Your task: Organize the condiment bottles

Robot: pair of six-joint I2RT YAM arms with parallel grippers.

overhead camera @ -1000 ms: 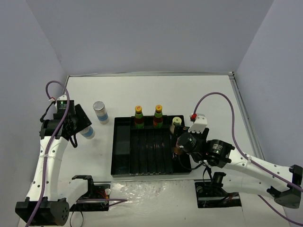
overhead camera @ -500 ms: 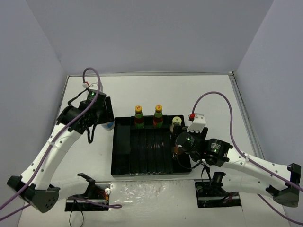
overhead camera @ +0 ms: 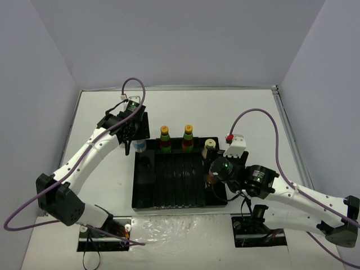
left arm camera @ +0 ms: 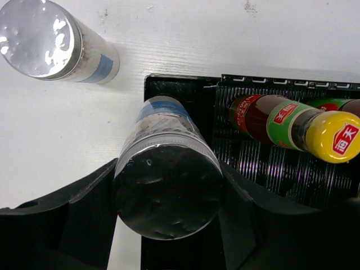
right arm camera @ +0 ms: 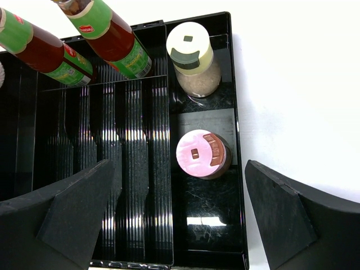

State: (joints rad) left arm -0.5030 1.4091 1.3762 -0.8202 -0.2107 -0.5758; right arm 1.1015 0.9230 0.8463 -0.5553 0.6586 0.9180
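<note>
- The black divided plastic tray (overhead camera: 145, 188) sits on the white counter (overhead camera: 225, 112); every place below is given relative to it.
- The left pincer (left arm camera: 169, 194) is clamped on a clear silver-lidded shaker with a blue label (left arm camera: 166, 169), one black finger pressing on each side of its body.
- That held shaker hangs upright over the tray's far-left corner, its base above the plain left compartment. The base is clear of the tray floor.
- A second silver-lidded blue-labelled shaker (left arm camera: 56, 42) stands on the counter outside the tray, just beyond that same far-left corner, apart from the held one.
- Two dark green-necked sauce bottles with orange caps (overhead camera: 164, 139) (overhead camera: 188, 138) stand side by side at the far end of the tray's ribbed middle section.
- A small yellow-green-capped jar (right arm camera: 191, 56) stands in the far-right compartment.
- A small pink-capped jar (right arm camera: 202, 154) stands in the right-hand column too, in the next compartment towards the tray's near edge.
- The right pincer (right arm camera: 179, 185) hovers over that right-hand column with its fingers spread wide, holding nothing; the pink-capped jar lies below, between them.
</note>
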